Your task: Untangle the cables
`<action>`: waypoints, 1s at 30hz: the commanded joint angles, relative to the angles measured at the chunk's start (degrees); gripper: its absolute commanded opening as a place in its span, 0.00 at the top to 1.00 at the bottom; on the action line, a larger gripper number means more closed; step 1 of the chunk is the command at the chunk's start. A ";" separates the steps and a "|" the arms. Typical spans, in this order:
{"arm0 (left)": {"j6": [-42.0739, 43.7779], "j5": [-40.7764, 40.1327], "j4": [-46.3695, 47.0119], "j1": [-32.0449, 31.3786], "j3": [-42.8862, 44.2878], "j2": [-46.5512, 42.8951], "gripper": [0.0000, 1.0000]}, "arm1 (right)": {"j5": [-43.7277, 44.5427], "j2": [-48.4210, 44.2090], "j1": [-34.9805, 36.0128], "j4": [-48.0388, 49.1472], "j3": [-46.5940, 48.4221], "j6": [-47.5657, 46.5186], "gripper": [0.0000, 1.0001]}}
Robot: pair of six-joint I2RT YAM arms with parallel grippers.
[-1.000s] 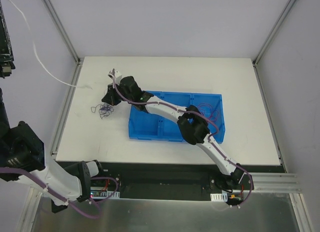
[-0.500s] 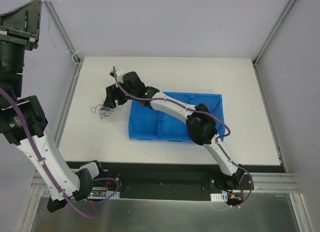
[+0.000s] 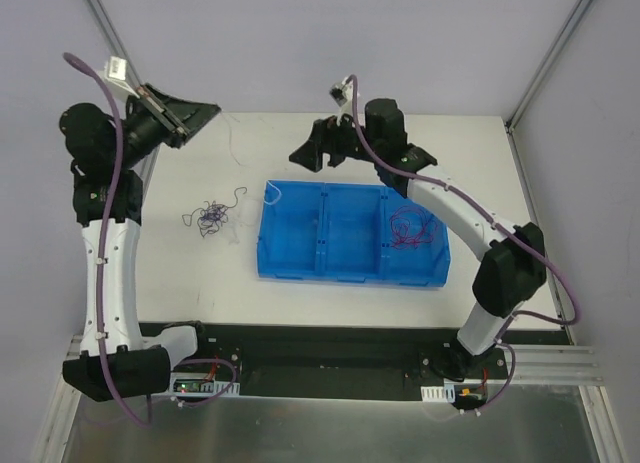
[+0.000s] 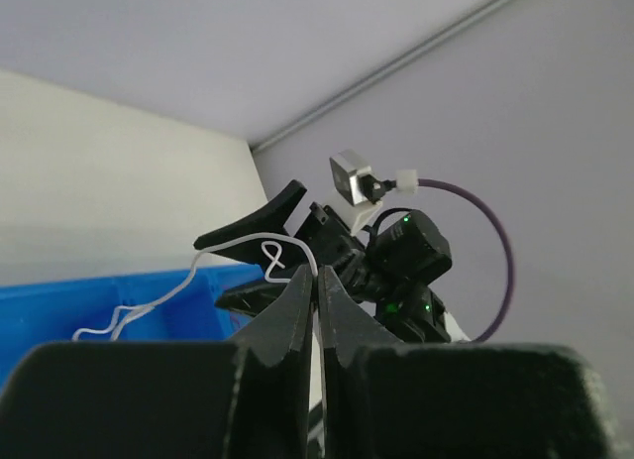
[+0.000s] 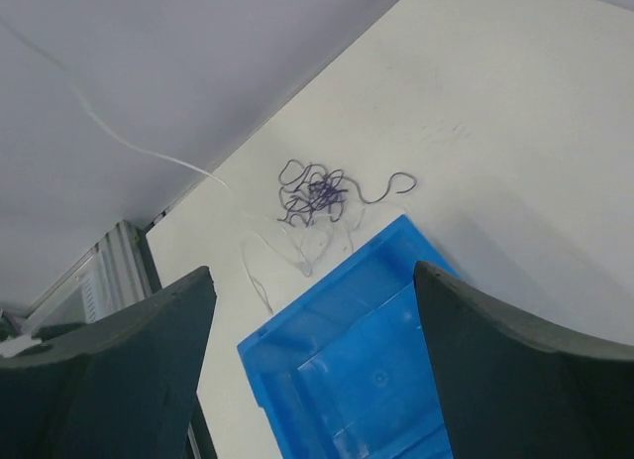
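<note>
One white cable (image 4: 223, 246), one purple tangle (image 3: 210, 219), one red cable (image 3: 412, 229)

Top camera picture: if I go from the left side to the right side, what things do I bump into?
dark purple cable tangle → right gripper → reddish cable in the right compartment of the blue bin

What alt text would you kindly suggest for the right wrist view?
The open right gripper frames a dark purple cable tangle lying on the white table just beyond a corner of the blue bin. A thin white cable loops beside the tangle and runs off toward the upper left.
</note>
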 commanded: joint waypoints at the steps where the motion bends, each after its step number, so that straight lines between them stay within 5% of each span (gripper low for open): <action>1: 3.56 5.81 8.45 -4.87 -7.53 -1.49 1.00 | -7.85 -7.44 3.49 18.25 -13.74 0.48 0.17; 10: -3.03 4.68 17.24 -14.36 -19.57 -0.96 1.00 | -0.05 -12.81 9.12 30.78 -23.52 -2.85 0.23; 20: -15.33 -11.50 21.38 -15.95 -32.94 -10.81 1.00 | 8.40 -10.18 10.52 42.04 -27.13 9.72 0.51; 30: -21.40 -13.53 21.38 -18.06 -37.43 -11.87 1.00 | 11.13 -9.13 12.37 41.87 -26.87 8.58 0.51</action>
